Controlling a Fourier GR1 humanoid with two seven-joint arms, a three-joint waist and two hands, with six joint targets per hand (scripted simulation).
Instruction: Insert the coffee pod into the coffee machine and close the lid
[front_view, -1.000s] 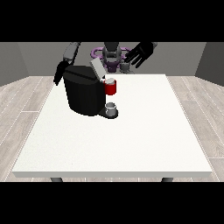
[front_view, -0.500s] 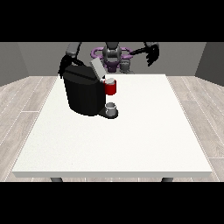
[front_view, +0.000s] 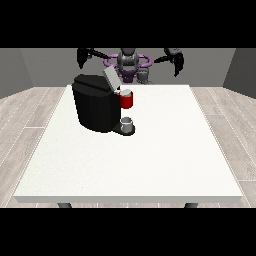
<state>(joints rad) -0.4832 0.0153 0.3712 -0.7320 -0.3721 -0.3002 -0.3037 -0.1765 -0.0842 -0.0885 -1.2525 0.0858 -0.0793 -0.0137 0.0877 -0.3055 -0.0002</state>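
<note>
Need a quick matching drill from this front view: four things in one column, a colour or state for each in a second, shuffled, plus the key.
Things:
1. coffee machine
2. lid
3. brew head
4. cup

Colour or state:
A. red
B. grey, standing on the machine's base
C. black body, on the table's left half in this view
D. tilted up, open

Pairs: 1-C, 2-D, 3-A, 4-B

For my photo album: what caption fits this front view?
Robot with both hands raised behind a black coffee machine, lid open, on a white table.
</note>
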